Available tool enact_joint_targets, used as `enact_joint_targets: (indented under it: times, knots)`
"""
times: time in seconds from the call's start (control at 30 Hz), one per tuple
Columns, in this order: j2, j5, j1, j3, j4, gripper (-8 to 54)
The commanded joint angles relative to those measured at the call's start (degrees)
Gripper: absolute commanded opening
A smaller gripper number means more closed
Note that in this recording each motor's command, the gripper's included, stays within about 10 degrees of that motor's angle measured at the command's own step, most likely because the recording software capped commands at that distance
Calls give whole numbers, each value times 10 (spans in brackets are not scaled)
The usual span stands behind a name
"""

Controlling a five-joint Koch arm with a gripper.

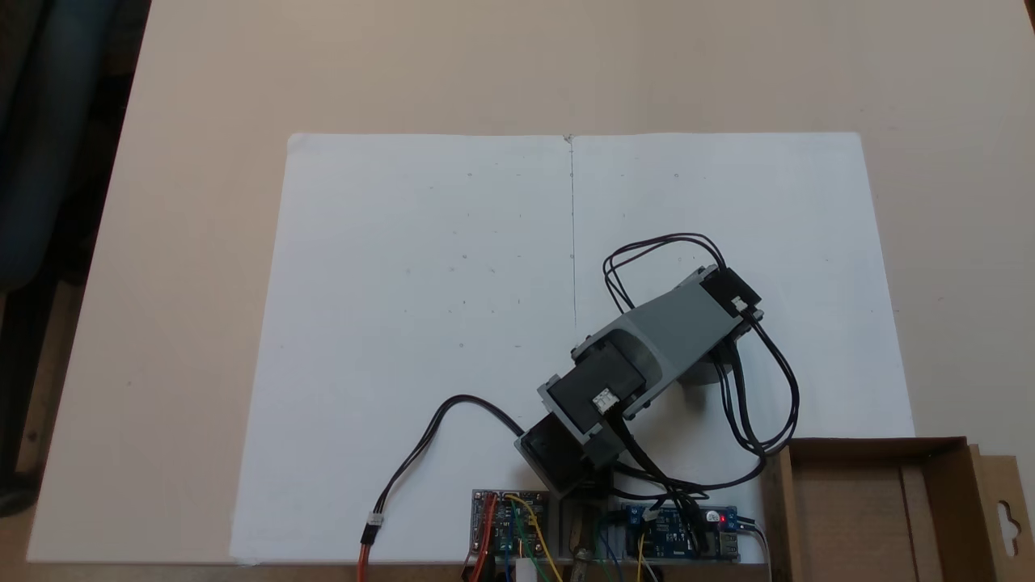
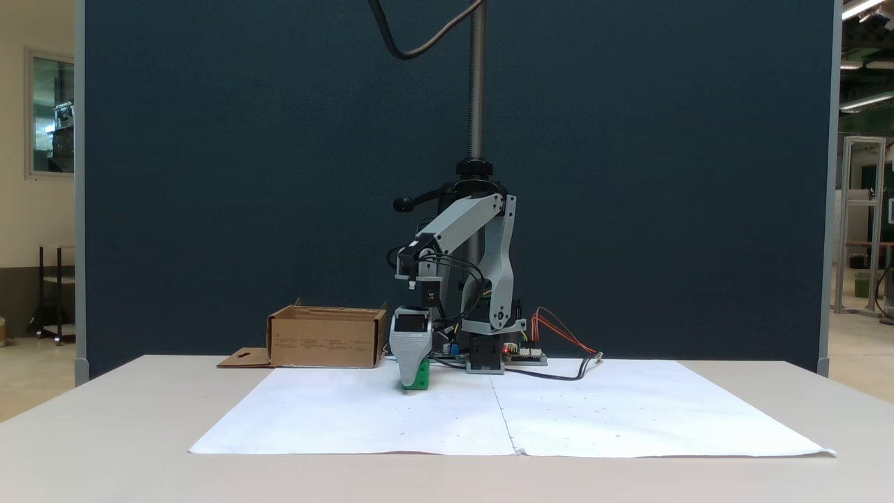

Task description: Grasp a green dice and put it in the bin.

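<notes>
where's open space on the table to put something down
The white paper lies bare between its centre seam and its left edge in the top-down fixed view; so does its far strip. It is crowded near the arm, circuit boards, cables and the cardboard box.

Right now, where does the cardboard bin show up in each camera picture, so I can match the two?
In a fixed view from above: the bin sits at the bottom right corner, its hanger-hole flap toward the right edge.
In a fixed view from the front: the bin stands left of centre on the table, flap lying to its left.
Shared landmark: the white paper sheet, bordering the bin.
</notes>
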Motion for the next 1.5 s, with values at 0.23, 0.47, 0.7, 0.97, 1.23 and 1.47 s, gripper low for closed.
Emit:
enact_joint_targets:
  times: [0.23, 0.47, 0.7, 0.97, 1.23, 1.47]
  knots:
    - [8, 28, 11, 1, -19, 374]
    - [8, 27, 12, 11, -28, 260]
    - [8, 27, 15, 18, -33, 117]
    - [14, 54, 8, -7, -39, 117]
    - [33, 203, -18, -186, 77, 117]
    - [55, 367, 27, -331, 143, 117]
